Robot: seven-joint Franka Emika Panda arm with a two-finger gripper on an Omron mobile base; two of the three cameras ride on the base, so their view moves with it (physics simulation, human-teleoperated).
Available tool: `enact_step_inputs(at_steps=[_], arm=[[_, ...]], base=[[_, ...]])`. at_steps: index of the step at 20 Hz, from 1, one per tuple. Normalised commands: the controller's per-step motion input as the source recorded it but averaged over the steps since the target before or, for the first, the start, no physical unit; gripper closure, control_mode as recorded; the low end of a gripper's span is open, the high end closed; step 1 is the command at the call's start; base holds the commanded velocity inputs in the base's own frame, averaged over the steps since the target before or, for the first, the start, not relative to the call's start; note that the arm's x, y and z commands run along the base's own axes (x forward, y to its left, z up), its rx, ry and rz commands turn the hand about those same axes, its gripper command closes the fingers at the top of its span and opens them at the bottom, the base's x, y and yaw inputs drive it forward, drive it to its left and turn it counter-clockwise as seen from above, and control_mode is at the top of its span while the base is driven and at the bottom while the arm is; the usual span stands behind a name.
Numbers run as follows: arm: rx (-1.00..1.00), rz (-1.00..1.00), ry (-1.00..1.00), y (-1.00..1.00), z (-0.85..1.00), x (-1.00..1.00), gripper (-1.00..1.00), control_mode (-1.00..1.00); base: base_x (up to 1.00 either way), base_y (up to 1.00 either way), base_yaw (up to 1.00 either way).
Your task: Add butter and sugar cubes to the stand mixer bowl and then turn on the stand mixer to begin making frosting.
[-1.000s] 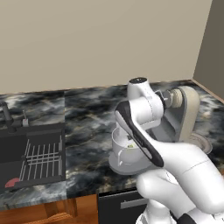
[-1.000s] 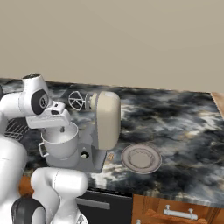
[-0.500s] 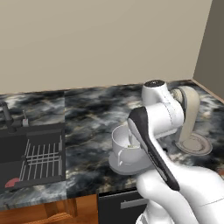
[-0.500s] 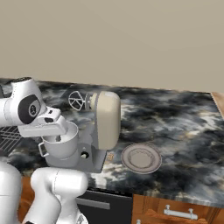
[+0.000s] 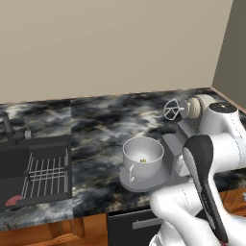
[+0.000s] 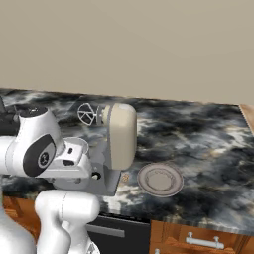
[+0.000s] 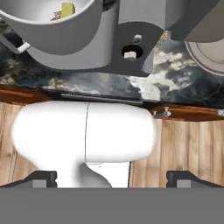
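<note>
Stand mixer bowl [image 5: 142, 157] sits on the dark base of the stand mixer [image 6: 120, 136], near the front edge of the marbled worktop [image 5: 101, 117]. Mixer head is tilted back; the wire whisk [image 5: 172, 109] is lifted clear of the bowl.

Inside the bowl: a small pale-yellow piece, read as the butter [image 7: 67, 8], lying on the bottom. In the hand view a small tan fleck lies just beside it; too small to call it the sugar cubes with confidence.

Hand [image 7: 111, 178]: its two dark tips stand well apart at the bottom of the hand view, nothing between them, so open and empty. It looks back along the worktop front at the mixer base, where the small pale knob [image 7: 129, 54] sits in a round recess beside the bowl. Hand is apart from the knob, not touching.

A round grey plate [image 6: 159, 179] lies bare on the worktop on the far side of the mixer, just beside it.

Judgement: the loading step looks nearly done, with the butter in but a sugar cube still out. What is left is putting in the tan sugar cube that lies on the worktop between the mixer and the plate, then switching on: reach the knob and turn it. The raised head may still need lowering before the whisk can work.
</note>
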Motion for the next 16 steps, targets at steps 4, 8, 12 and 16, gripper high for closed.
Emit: enact_step_inputs(at_steps=[4, 8, 12, 16], arm=[[0.05, 0.00, -0.07, -0.72, -0.05, -0.47, -1.00, -1.00], [0.04, 0.05, -0.11, -0.75, -0.05, -0.15, -1.00, -1.00], [0.02, 0.08, -0.10, -0.63, -0.24, 0.01, -1.00, -1.00], [0.00, 0.05, -0.02, -0.57, -0.37, 0.24, -1.00, -1.00]], base=[[0.00, 0.00, 0.00], [0.00, 0.00, 0.00], [0.00, 0.00, 0.00], [0.00, 0.00, 0.00]])
